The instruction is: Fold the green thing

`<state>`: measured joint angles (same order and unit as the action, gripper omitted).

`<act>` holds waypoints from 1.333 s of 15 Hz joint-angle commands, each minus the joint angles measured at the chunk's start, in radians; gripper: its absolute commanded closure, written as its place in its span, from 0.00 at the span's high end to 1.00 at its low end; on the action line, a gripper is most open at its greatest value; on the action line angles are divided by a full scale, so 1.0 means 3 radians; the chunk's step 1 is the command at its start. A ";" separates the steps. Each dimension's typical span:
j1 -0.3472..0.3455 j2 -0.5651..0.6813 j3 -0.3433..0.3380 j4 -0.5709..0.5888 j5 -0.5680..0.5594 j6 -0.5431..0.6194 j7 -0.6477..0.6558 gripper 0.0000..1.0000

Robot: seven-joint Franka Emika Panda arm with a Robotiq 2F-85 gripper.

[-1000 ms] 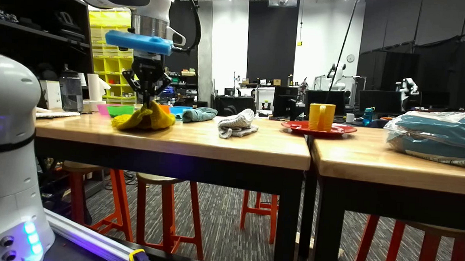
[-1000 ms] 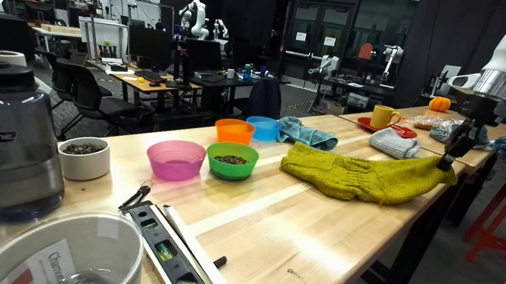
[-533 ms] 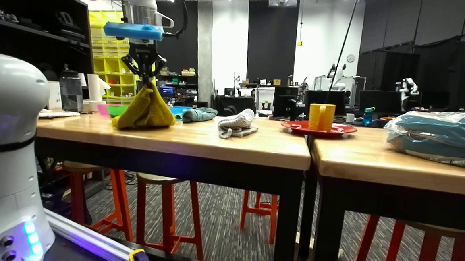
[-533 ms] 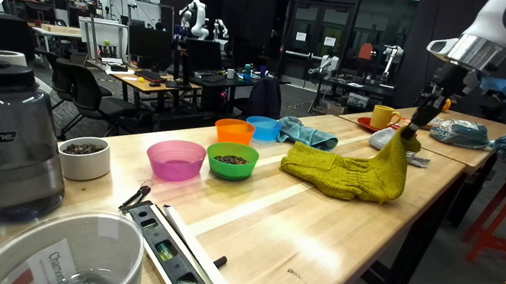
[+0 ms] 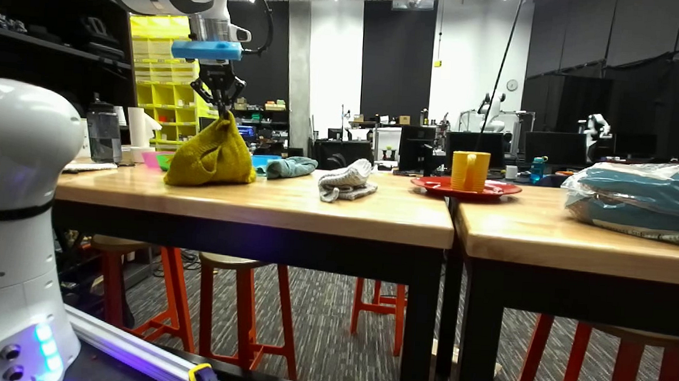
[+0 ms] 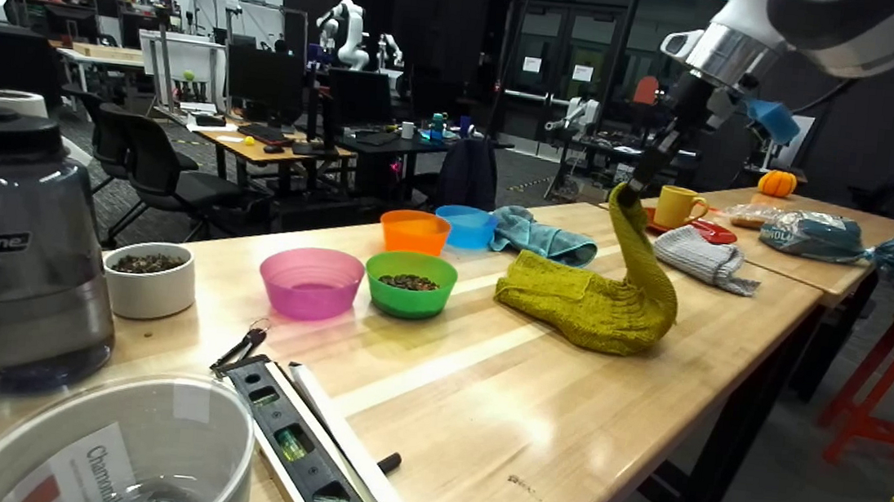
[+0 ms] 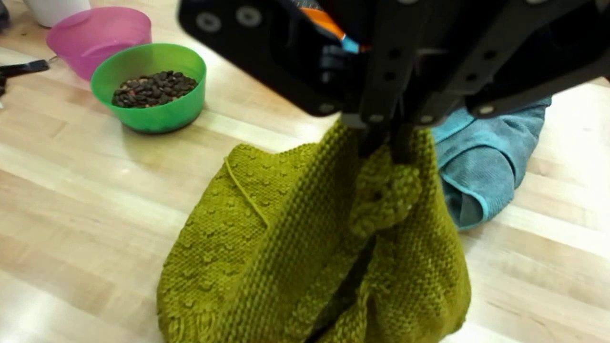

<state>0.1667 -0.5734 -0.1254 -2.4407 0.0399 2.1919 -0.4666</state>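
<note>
Gripper (image 6: 632,188) clamped on the lifted end of the green cloth (image 6: 589,310)

Its jaws are together on a bunched edge of the cloth, holding that end above the table (image 6: 496,420) while the rest lies on the wood; seen from outside, the whole bends up like a swan's neck. I judge the fold to be midway, with the lifted end yet to be laid over the flat part.

Slipping looks the likeliest trouble: only a gathered pinch is held, and the weight of the hanging knit could drag it free. Nothing pins the flat part either, so a hasty pull might slide it along the smooth wood instead of folding it. Released while bunched, the end would probably settle as a lump, because the knit is gathered into a tight pinch. Carried too far, it could knock the nearby green bowl (image 7: 159,116) or snag the blue towel (image 6: 546,240).

That bowl holds small dark pieces (image 7: 155,88), which would scatter if tipped. Next to it stands a pink bowl (image 6: 310,291). A white pot (image 6: 150,288) contains dark crumbs (image 6: 148,263). Farther back are an orange bowl (image 6: 414,235), a blue bowl (image 6: 472,233) and a yellow mug (image 5: 469,172) on a red plate (image 5: 501,190); the low angle hides the insides of the mug and those two bowls, so I cannot say what they hold.
</note>
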 commanded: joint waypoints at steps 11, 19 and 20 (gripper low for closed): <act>0.0009 0.1164 0.0506 0.0969 0.0137 -0.0153 0.0300 0.01; -0.0016 0.1410 0.0535 0.1014 0.0194 -0.0207 0.0276 0.01; -0.0018 0.1450 0.0540 0.1031 0.0207 -0.0208 0.0270 0.01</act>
<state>0.1725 -0.1817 0.0234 -2.1704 0.0738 2.1445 -0.3795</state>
